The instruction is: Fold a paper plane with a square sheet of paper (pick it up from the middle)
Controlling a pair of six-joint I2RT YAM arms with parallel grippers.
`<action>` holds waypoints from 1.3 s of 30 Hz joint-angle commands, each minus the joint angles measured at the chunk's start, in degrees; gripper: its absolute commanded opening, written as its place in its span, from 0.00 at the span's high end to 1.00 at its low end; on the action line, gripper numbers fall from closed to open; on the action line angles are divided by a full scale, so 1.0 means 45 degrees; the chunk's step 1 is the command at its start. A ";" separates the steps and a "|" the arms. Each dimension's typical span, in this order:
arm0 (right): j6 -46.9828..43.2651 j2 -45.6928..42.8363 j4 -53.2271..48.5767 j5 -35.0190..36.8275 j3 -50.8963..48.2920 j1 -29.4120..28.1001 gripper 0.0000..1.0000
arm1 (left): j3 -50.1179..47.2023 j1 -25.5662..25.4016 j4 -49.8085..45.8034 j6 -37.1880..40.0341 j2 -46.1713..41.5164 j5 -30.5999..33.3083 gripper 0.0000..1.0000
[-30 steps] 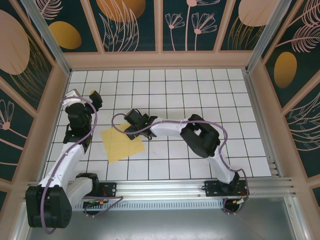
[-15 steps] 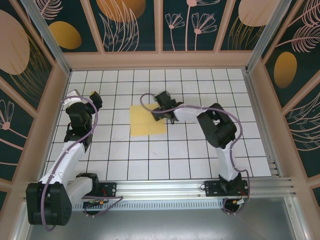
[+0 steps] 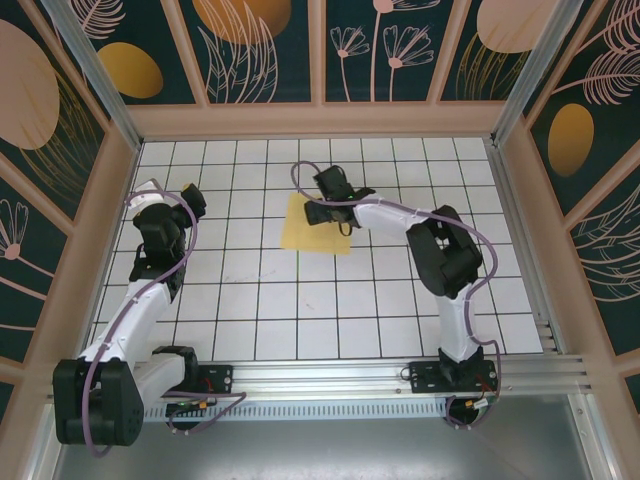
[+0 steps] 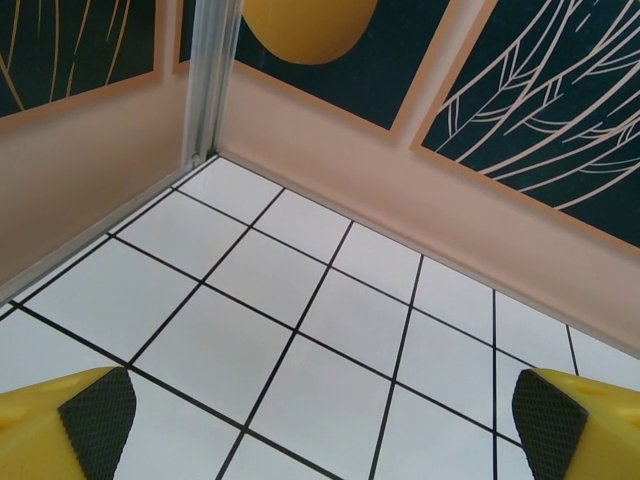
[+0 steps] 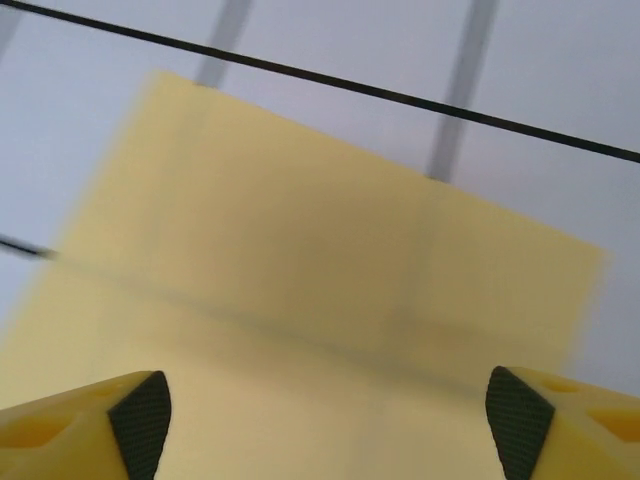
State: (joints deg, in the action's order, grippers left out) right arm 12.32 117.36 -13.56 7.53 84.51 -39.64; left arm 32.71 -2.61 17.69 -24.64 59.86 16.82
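The square sheet of paper (image 3: 310,236) lies flat on the white grid table, a plain yellow square just back of the middle. My right gripper (image 3: 328,200) is low over its far edge, the arm stretched out from the right. Seen from the right wrist, the yellow sheet (image 5: 330,270) lies under and ahead of the right gripper (image 5: 330,412), whose pads (image 5: 140,412) stand wide apart, open, at its two sides. My left gripper (image 3: 188,198) hangs at the left side of the table, away from the sheet. Its view has the left gripper (image 4: 323,425) open above bare tiles.
Peach-coloured walls (image 3: 320,120) close the table at the back and both sides, with a metal corner post (image 4: 205,80) near the left gripper. The aluminium rail (image 3: 330,375) with the arm bases runs along the near edge.
The yellow sheet has slid with the right gripper from the front left of the table's middle toward the back and right, turning as it went. The left arm has stayed put.
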 commanded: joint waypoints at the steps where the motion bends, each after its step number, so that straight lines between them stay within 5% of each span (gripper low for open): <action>1: 0.2617 0.0467 -0.0469 -0.1226 0.0857 -0.0717 0.30 | 0.0353 0.0073 -0.0083 -0.0188 0.0122 -0.0179 0.01; 8: 0.4190 0.2028 -0.0175 -0.2626 0.2097 -0.1035 0.57 | 0.0349 0.0073 -0.0162 -0.0287 0.0175 -0.0292 0.02; 18: 0.3677 0.3450 -0.0898 -0.4018 0.3064 -0.1208 0.58 | 0.0329 0.0073 -0.0108 -0.0373 0.0372 -0.0457 0.02; 29: -0.0077 0.0698 -0.2434 -0.4065 -0.1506 -0.0582 0.55 | 0.0253 0.0068 -0.0143 -0.0365 0.0317 -0.0494 0.01; 33: -0.0065 -0.0499 -0.2672 -0.4434 -0.2409 0.0069 0.53 | 0.0212 0.0072 -0.0038 -0.0499 0.0330 -0.0658 0.01; 39: 0.1757 -0.1869 -0.2904 -0.3029 -0.1888 0.0261 0.25 | 0.0256 0.0073 -0.0057 -0.0617 0.0405 -0.0912 0.01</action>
State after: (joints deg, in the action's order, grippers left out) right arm 16.62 112.29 -22.28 -10.44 74.72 -38.48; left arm 32.69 -2.61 17.28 -26.52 61.32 13.91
